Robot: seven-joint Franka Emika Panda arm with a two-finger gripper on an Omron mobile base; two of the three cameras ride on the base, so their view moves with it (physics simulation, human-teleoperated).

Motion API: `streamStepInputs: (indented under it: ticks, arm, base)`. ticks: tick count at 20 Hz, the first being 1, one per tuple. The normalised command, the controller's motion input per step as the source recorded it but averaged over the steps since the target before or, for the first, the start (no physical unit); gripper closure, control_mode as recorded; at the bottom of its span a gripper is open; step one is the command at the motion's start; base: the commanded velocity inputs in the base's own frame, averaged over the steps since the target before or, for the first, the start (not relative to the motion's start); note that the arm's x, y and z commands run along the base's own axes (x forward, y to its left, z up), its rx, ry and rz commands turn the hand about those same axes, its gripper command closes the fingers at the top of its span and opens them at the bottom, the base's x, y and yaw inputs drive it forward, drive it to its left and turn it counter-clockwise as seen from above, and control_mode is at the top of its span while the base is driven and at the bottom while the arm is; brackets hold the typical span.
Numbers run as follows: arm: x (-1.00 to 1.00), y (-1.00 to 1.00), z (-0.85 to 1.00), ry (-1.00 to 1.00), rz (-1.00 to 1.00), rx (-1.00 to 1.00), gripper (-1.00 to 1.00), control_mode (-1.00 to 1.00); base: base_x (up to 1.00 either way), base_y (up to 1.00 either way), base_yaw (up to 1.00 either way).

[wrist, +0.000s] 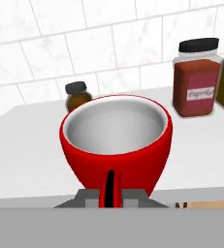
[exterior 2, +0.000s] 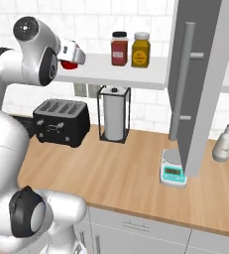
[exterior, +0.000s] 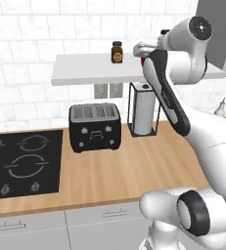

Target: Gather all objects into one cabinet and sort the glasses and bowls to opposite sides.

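A glossy red cup [wrist: 116,140] with a pale inside hangs at the front edge of the white tiled-wall shelf [wrist: 26,145], upright and just ahead of my gripper [wrist: 110,191]. The fingertips meet low at the cup's near side, so the gripper looks shut on the cup. From the right base, the red cup [exterior 2: 69,63] peeks out under the gripper [exterior 2: 74,54] at the shelf's left part. From the left base a sliver of the red cup [exterior: 144,61] shows beside the hand. The grey cabinet door [exterior 2: 200,74] with its long bar handle [exterior 2: 183,84] stands open at the right. The mug, the bowl and the other cup are out of view.
Spice jars stand on the shelf: a paprika jar [wrist: 195,77], a yellow jar [exterior 2: 141,49] and a small dark jar [wrist: 78,94]. On the wooden counter sit a black toaster [exterior: 95,127], a paper towel holder [exterior 2: 114,114], a kitchen scale [exterior 2: 173,171], a bottle [exterior 2: 223,144] and the cooktop [exterior: 21,161].
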Motion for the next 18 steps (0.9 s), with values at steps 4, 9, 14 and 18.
streamStepInputs:
  ticks: [4,9,14,18]
  arm:
    - [-1.0,0.0,-0.24,0.0,0.0,0.0,1.0,-1.0]
    - [-1.0,0.0,-0.36,0.02,0.0,0.0,1.0,-1.0]
    - [-1.0,0.14,-0.55,0.12,0.0,0.0,1.0,-1.0]
    - [-0.95,0.21,-0.69,0.15,0.0,-0.01,1.0,-1.0]
  base:
    - [0.0,0.0,0.0]
    - [0.0,0.0,0.0]
    - [0.0,0.0,0.0]
    - [0.0,0.0,0.0]
